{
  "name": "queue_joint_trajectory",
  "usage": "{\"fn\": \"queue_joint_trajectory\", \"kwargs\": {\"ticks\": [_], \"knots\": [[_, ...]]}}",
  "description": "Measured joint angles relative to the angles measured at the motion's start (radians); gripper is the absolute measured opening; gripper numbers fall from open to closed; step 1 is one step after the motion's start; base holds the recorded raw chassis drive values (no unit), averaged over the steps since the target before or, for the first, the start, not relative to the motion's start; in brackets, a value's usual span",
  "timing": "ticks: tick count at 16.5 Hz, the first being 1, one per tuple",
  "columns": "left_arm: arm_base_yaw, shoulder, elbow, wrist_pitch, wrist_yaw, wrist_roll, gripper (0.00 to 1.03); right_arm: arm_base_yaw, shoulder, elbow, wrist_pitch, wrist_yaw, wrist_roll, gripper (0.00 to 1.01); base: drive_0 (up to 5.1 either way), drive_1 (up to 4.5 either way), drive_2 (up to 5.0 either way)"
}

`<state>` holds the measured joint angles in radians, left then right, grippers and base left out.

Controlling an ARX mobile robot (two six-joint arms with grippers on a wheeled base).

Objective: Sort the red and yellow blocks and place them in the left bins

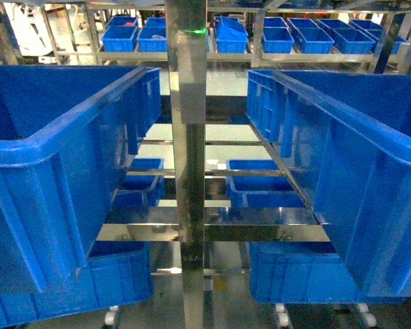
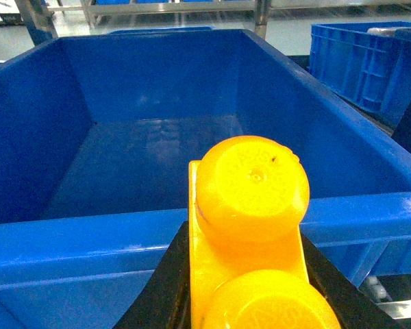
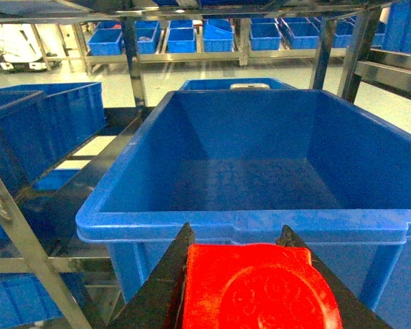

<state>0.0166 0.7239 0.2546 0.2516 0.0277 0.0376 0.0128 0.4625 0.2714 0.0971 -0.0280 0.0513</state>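
In the left wrist view my left gripper (image 2: 245,234) is shut on the orange-yellow block (image 2: 250,199), whose two round studs face the camera. It hovers just before the near rim of a big blue bin (image 2: 89,240) whose inside looks bare. Seen from the right wrist, my right gripper (image 3: 238,247) is shut on the red block (image 3: 253,288), close to the near rim of another deep blue bin (image 3: 192,223) with a bare floor. The head view shows a large blue bin at left (image 1: 48,151) and one at right (image 1: 370,137). Neither gripper appears there.
A steel post (image 1: 188,171) stands between the two upper bins, with shelf rails and lower blue bins (image 1: 260,181) behind it. Another blue crate (image 2: 363,62) sits right of the left arm's bin. A crate (image 3: 48,123) and a slanted steel upright (image 3: 24,247) lie left of the right arm's bin.
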Motion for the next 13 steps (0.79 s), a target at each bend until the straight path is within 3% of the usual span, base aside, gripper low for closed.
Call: {"fn": "queue_joint_trajectory", "kwargs": {"ticks": [5, 7, 11, 13], "knots": [[0.024, -0.03, 0.0, -0.033, 0.021, 0.005, 0.27, 0.0, 0.0, 0.0, 0.0, 0.0, 0.0, 0.28, 0.0, 0.0, 0.0], [0.063, -0.09, 0.002, -0.08, 0.047, 0.018, 0.27, 0.0, 0.0, 0.0, 0.0, 0.0, 0.0, 0.28, 0.0, 0.0, 0.0], [0.156, -0.184, 0.109, -0.155, 0.151, 0.023, 0.27, 0.0, 0.0, 0.0, 0.0, 0.0, 0.0, 0.28, 0.0, 0.0, 0.0], [0.147, -0.167, 0.134, -0.133, 0.162, 0.023, 0.27, 0.0, 0.0, 0.0, 0.0, 0.0, 0.0, 0.28, 0.0, 0.0, 0.0]]}}
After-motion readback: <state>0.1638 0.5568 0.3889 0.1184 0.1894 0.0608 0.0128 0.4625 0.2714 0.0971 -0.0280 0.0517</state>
